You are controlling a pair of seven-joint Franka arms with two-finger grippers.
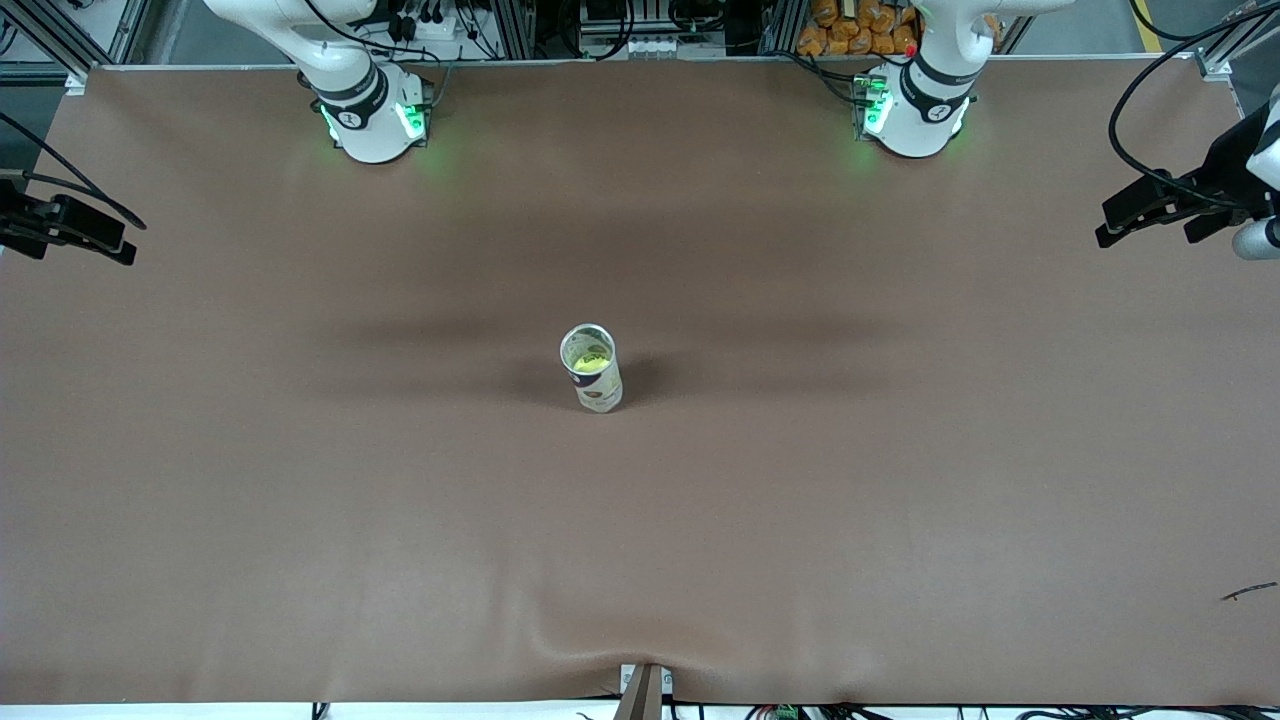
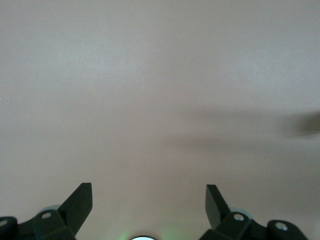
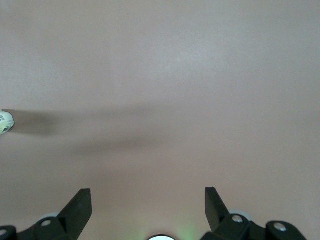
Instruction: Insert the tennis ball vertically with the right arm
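Well, the tennis ball (image 1: 591, 364) already sat inside the canister (image 1: 593, 370), which stood upright at the middle of the frame in the front view, its long axis vertical and its open mouth facing up. The right gripper (image 3: 148, 199) hovered over bare brown table (image 1: 300, 500) with its fingers spread wide and nothing between them; only a sliver of the canister showed at the left edge of the right wrist view. The left gripper (image 2: 149, 199) waited likewise, fingers apart, over empty cloth. Both arm bases stood at the top of the frame, about equally far from the canister. By my reading, the insertion looked complete.
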